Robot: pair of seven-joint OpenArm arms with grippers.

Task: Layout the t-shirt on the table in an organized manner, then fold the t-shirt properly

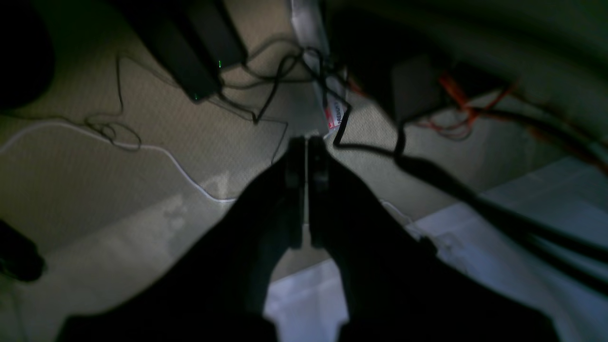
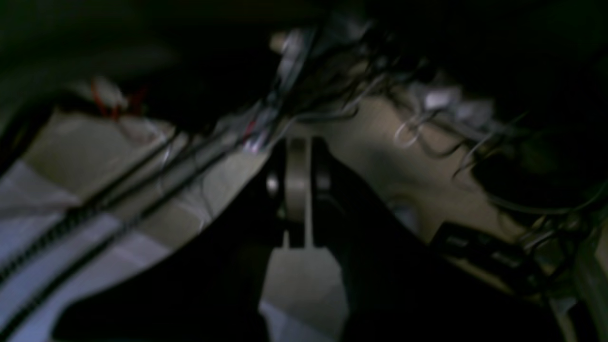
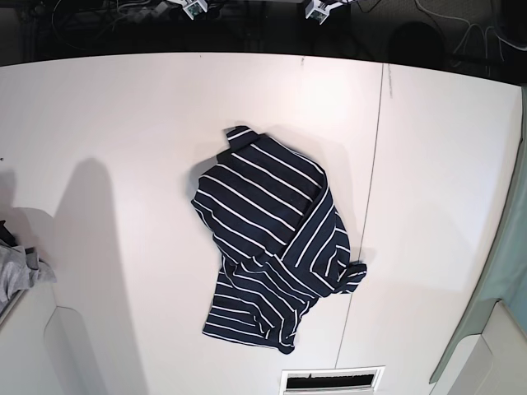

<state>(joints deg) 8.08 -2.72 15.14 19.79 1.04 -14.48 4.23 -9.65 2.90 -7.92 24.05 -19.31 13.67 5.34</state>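
Lying crumpled near mid-table, the t-shirt (image 3: 270, 251) is seen w/ bare white table (image 3: 123, 123) on all sides; edges are well apart from it, the dark seam (image 3: 372, 173) just beside its right side. A grey cloth (image 3: 18, 271) is seen at the left edge. Left gripper (image 1: 307, 142) & right gripper (image 2: 298, 142) are seen closed, nothing held, off-table over floor cables (image 1: 266, 90).

T-shirt (image 3: 268, 251) before me: soft matt cloth, rumpled. Table (image 3: 123, 123): smooth, matt, hard-looking. My left gripper (image 1: 307, 142): dark matt, plastic-looking. Floor (image 1: 95, 190) under it: finely textured, carpet-like. Cables (image 1: 266, 85): smooth.
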